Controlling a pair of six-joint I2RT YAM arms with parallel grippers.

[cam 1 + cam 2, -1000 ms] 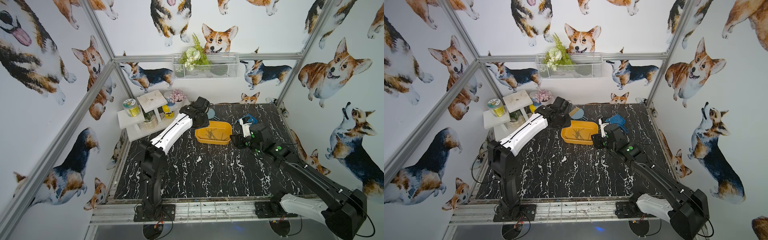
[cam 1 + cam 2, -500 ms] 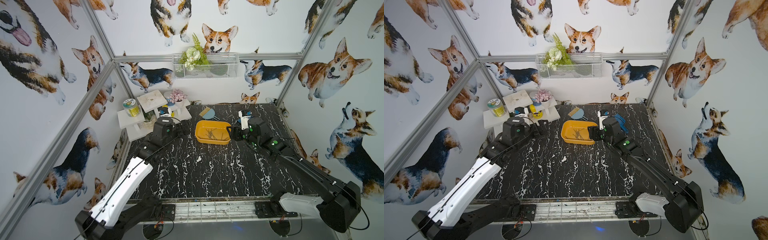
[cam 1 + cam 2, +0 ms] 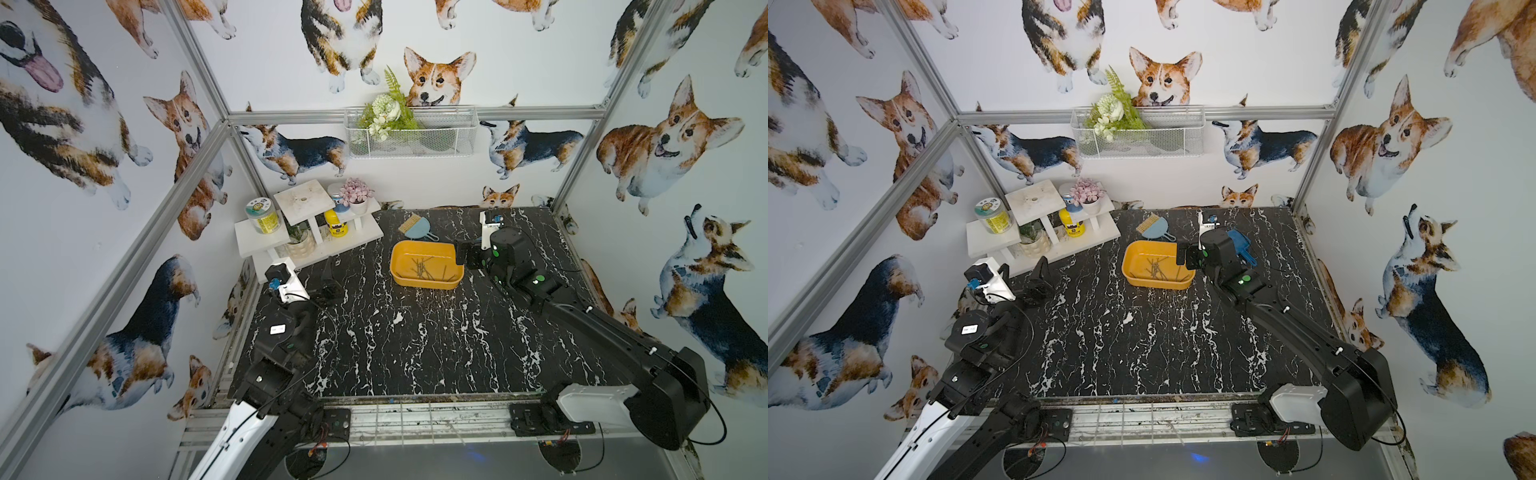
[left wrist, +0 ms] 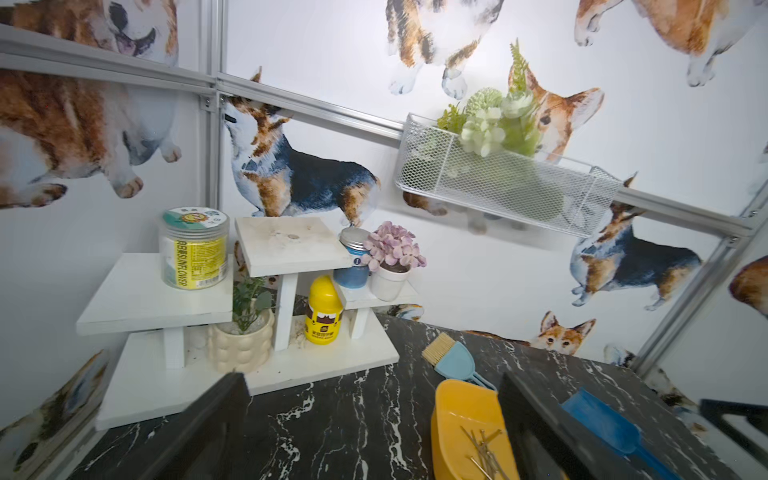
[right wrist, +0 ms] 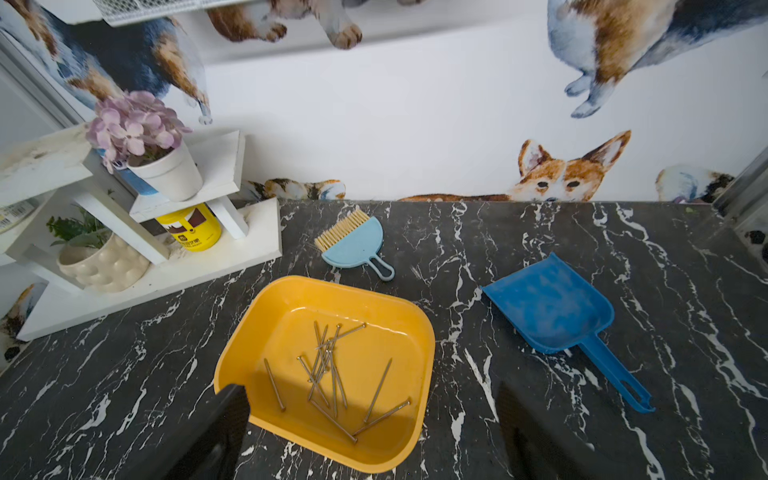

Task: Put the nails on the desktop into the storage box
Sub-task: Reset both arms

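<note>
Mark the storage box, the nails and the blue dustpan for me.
storage box (image 5: 353, 299), right wrist view, far wall
nails (image 5: 326, 363), right wrist view, middle of the pile
blue dustpan (image 5: 544, 307), right wrist view, scoop floor

Robot lab booth — aluminium frame (image 3: 540, 112), corgi-print walls (image 3: 519, 62)

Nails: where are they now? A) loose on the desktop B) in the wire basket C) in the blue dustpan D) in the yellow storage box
D: the right wrist view shows the nails piled loosely on the floor of the storage box; the blue dustpan beside it is bare.
</note>
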